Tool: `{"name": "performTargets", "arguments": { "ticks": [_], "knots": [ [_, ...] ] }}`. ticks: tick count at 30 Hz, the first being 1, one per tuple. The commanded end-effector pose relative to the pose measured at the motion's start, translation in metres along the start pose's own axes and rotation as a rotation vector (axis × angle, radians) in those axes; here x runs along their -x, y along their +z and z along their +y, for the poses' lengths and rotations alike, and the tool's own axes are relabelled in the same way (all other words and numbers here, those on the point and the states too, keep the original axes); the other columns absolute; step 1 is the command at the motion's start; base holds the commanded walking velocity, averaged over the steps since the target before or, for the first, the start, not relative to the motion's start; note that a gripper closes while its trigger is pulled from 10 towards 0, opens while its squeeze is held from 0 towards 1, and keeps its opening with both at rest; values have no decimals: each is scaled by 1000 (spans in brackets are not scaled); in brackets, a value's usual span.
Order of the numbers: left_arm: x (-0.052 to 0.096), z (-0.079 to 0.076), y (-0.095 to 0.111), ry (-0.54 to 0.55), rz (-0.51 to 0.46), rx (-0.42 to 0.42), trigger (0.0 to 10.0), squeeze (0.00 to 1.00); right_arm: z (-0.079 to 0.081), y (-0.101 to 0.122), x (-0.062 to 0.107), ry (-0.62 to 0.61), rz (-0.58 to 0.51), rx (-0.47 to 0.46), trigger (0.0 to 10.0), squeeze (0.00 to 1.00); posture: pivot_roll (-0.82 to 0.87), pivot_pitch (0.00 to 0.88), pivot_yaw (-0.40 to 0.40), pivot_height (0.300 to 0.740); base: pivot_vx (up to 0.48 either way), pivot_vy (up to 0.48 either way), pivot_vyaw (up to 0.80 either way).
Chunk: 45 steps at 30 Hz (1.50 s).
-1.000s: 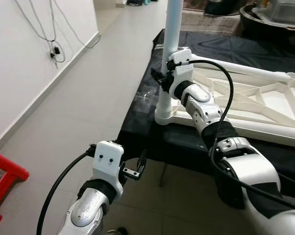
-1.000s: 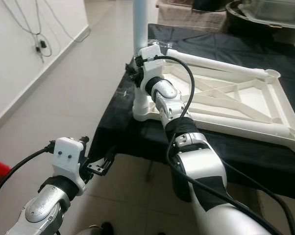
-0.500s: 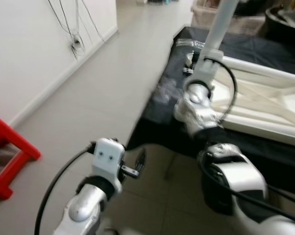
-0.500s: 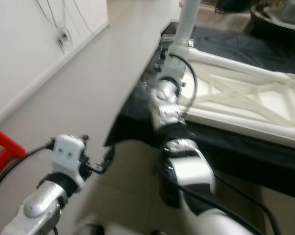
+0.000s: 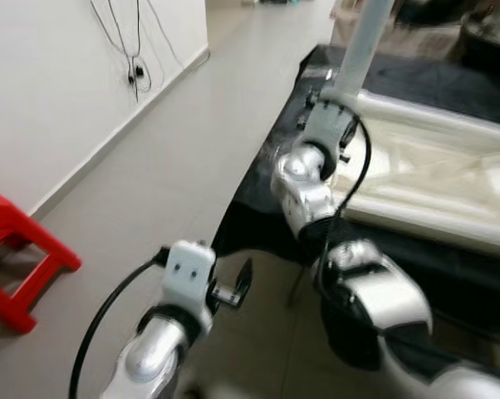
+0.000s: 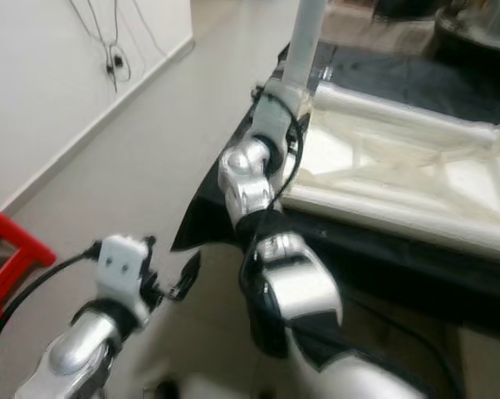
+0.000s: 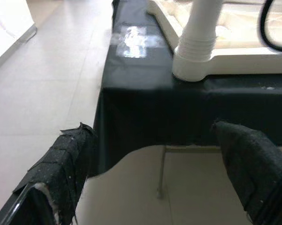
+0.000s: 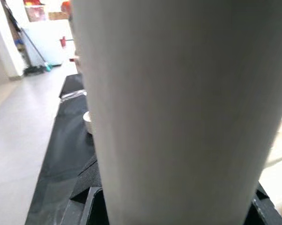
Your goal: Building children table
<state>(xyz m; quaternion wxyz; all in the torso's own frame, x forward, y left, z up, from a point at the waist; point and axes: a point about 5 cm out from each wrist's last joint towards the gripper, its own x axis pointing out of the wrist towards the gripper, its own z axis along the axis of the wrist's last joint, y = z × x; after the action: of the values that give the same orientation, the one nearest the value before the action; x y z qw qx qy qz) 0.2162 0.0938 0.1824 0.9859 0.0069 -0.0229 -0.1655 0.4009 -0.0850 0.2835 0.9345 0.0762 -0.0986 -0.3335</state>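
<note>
Table leg [image 5: 362, 46] stands upright (right gripper [image 5: 321, 104] clasping).

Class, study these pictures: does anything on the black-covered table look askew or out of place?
No. The white table leg stands straight in the corner socket of the upturned white tabletop. The right gripper is at the leg; the left gripper hangs idle.

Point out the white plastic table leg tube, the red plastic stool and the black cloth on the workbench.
white plastic table leg tube [image 7: 196, 44], left wrist view, ribbed collar near its base.
red plastic stool [image 5: 17, 253], left eye view, its seat.
black cloth [image 7: 141, 101], left wrist view, hanging front edge.
</note>
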Motion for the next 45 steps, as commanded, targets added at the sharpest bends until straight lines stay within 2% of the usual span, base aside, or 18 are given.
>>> {"name": "performTargets", "arguments": {
  "ticks": [1, 3, 9, 20, 24, 30, 34, 35, 37, 38, 40, 41, 43, 44, 45],
  "knots": [
    [1, 0, -2, 4, 6, -1, 10000, 0, -13, -37, 3, -78, 173, 37, 10000, 0, 182, 214, -28, 740, 0, 0, 0],
    [1, 0, -2, 4, 6, -1, 10000, 0, -7, -30, 6, -61, 155, 21, 10000, 0, 177, 207, -27, 740, 0, 0, 0],
    [1, -1, -2, 1, 5, -1, 10000, 0, -2, -22, 7, -46, 123, 5, 10000, 0, 177, 199, -28, 740, 0, 0, 0],
    [0, -2, -3, -5, 1, -3, 10000, 0, 5, 13, 1, -52, 41, -71, 10000, 0, 174, 187, -25, 740, 0, 0, 0],
    [0, -2, -3, -8, 1, -3, 10000, 0, 4, 12, 0, -54, 43, -64, 10000, 0, 171, 187, -24, 740, 0, 0, 0],
    [1, -4, -3, -17, 3, -16, 10000, 0, -1, -15, 5, -57, 127, -13, 10000, 0, 176, 197, -25, 740, 0, 0, 0],
    [1, -4, -3, -16, 5, -17, 10000, 0, -1, -23, 9, -51, 150, 8, 10000, 0, 177, 200, -26, 740, 0, 0, 0],
    [1, -4, -4, -15, 6, -17, 10000, 0, -1, -26, 10, -46, 157, 14, 10000, 125, 177, 200, -26, 740, 0, 0, 0],
    [2, -4, -4, -14, 6, -17, 10000, 0, -1, -28, 11, -43, 160, 17, 10000, 125, 176, 201, -26, 740, 0, 0, 0],
    [2, -4, -4, -13, 7, -17, 10000, 0, -1, -29, 11, -39, 163, 17, 10000, 933, 177, 201, -26, 740, 0, 0, 0],
    [2, -4, -4, -13, 7, -16, 10000, 0, -1, -29, 11, -37, 163, 17, 10000, 933, 177, 201, -26, 740, 0, 0, 0],
    [2, -3, -4, -13, 8, -16, 10000, 0, 0, -29, 12, -33, 159, 16, 10000, 1000, 177, 203, -26, 740, 0, 0, 0],
    [2, -3, -5, -12, 8, -17, 10000, 0, 1, -28, 13, -29, 158, 15, 10000, 1000, 177, 203, -26, 740, 0, 0, 0],
    [2, -3, -5, -11, 9, -16, 10000, 0, 1, -28, 13, -26, 153, 16, 10000, 565, 177, 203, -26, 740, 0, 0, 0],
    [2, -3, -5, -12, 11, -16, 10000, 0, 2, -27, 13, -22, 151, 14, 10000, 0, 177, 204, -25, 740, 0, 0, 0]
  ]
}}
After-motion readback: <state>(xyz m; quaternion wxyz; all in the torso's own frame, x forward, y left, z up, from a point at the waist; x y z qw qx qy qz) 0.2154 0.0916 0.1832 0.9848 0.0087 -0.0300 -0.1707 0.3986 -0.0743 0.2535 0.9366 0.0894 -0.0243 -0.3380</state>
